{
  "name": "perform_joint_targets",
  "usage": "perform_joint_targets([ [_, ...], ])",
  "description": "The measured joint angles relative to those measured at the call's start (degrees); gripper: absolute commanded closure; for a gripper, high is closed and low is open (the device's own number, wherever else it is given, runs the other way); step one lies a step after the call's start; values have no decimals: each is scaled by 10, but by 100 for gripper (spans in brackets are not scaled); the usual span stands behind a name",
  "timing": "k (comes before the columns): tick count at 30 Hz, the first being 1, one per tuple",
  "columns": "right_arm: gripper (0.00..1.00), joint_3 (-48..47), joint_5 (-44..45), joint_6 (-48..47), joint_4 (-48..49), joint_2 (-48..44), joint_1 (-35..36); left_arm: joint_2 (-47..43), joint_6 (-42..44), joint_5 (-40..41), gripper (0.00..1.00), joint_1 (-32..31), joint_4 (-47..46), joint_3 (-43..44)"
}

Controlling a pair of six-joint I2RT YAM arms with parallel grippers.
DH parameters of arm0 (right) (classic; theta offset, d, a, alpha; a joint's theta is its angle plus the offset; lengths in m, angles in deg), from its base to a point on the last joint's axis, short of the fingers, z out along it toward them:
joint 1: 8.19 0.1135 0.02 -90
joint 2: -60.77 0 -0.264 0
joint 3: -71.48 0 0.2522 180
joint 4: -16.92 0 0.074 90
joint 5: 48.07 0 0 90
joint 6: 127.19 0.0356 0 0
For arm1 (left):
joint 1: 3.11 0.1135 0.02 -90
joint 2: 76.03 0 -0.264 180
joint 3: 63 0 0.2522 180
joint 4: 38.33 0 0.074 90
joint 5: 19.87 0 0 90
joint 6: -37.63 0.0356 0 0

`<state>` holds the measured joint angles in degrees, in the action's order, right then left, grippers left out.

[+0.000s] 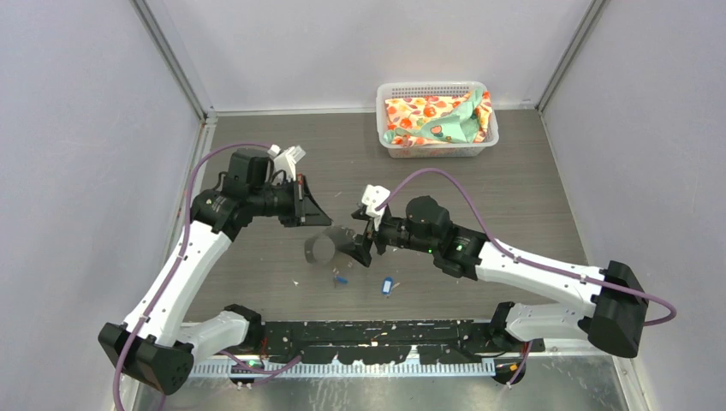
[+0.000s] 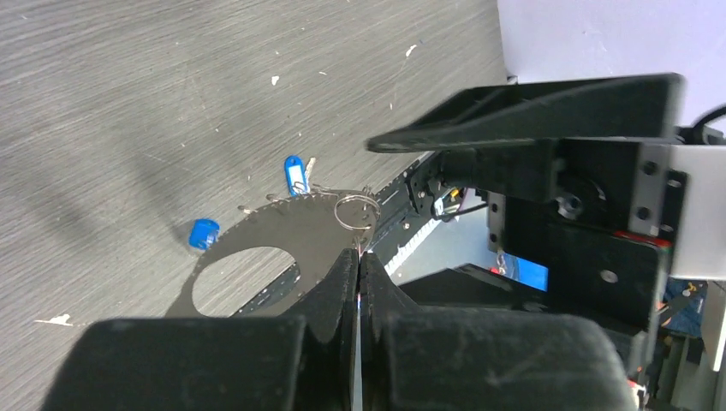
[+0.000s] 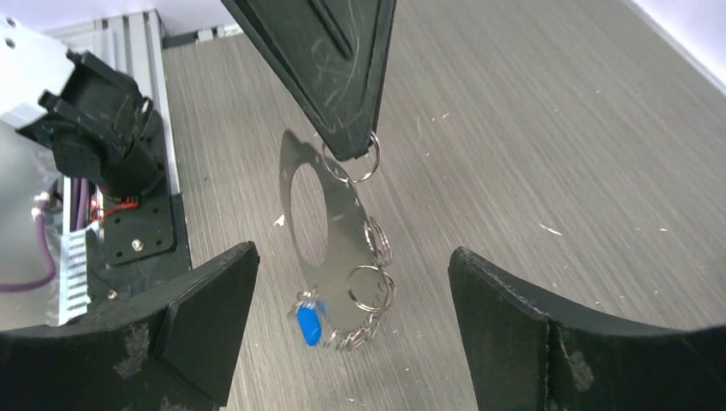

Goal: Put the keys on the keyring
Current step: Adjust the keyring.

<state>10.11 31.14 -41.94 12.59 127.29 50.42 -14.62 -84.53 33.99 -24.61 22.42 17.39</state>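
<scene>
Keyring (image 2: 300,227) could twist from my clenched left pincer (image 2: 358,254) if my released right pincer (image 3: 353,265), just beside it, knocks it.

Around me plain pale walls (image 1: 368,43) close in on three sides, joined at the far corners by slanting metal posts (image 1: 171,56), and under me lies an evenly lit grey wood-grain table (image 1: 531,171), flecked with small white scuffs, a white plastic basket (image 1: 382,107) of patterned cloth at its far edge.

One overhead view, two close wrist views on keyring (image 2: 291,233).
</scene>
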Motion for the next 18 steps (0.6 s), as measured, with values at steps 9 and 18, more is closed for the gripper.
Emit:
perform_joint_targets([
  [9, 34, 0, -61, -12, 6, 42, -5, -7, 27, -30, 100, 0, 0, 0],
  [18, 91, 0, -53, 6, 20, 65, -5, -7, 43, -38, 100, 0, 5, 0],
])
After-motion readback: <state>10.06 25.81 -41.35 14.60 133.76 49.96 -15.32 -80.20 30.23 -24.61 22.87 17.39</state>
